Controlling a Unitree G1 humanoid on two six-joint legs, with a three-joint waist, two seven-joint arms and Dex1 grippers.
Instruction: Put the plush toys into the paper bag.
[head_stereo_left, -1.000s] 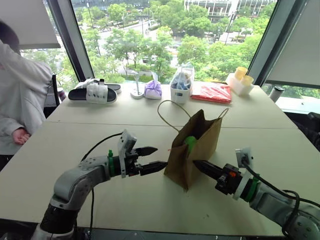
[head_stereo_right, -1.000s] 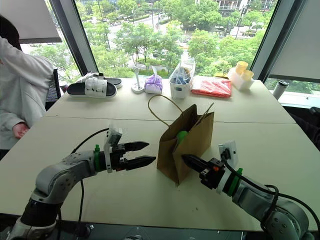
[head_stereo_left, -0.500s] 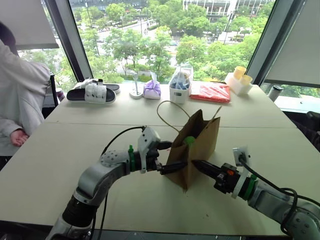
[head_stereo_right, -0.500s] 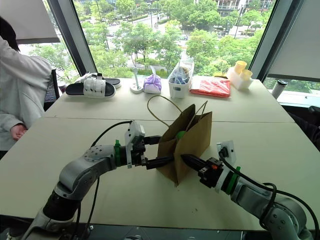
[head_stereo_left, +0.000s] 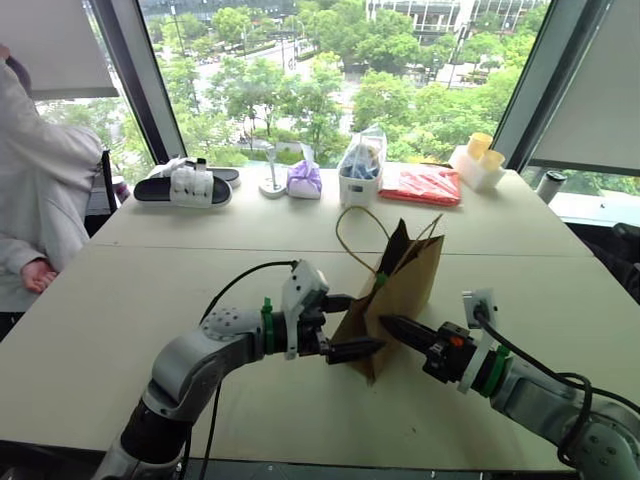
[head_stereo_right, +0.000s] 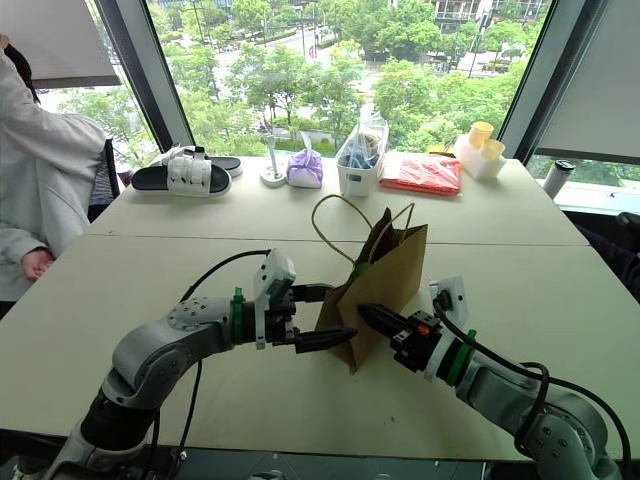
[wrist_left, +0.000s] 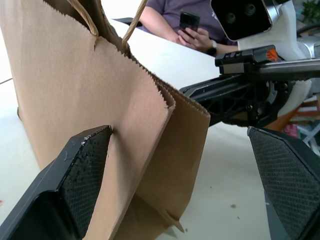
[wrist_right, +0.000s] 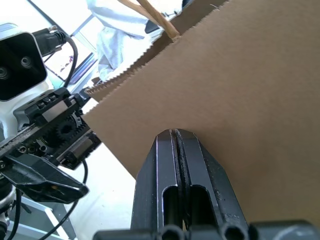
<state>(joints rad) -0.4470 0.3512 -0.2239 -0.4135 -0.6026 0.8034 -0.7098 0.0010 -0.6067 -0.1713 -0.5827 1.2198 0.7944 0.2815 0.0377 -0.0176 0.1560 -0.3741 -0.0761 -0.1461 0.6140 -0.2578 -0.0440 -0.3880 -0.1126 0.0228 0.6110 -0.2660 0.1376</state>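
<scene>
The left gripper (head_stereo_left: 352, 326) straddles the paper bag (head_stereo_left: 395, 300) upright on the surface (head_stereo_left: 150, 300), fingers spread. From its wrist, one finger (wrist_left: 75, 180) touches the bag's side. The right gripper (wrist_right: 177, 142), closed and empty, presses the bag.

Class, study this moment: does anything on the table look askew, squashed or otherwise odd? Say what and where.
The paper bag looks odd: it leans and is pinched nearly flat, its mouth narrowed. The open left tool straddles one edge, one finger against its side, while the shut right tool presses the opposite face. The back-row items look undisturbed.
</scene>
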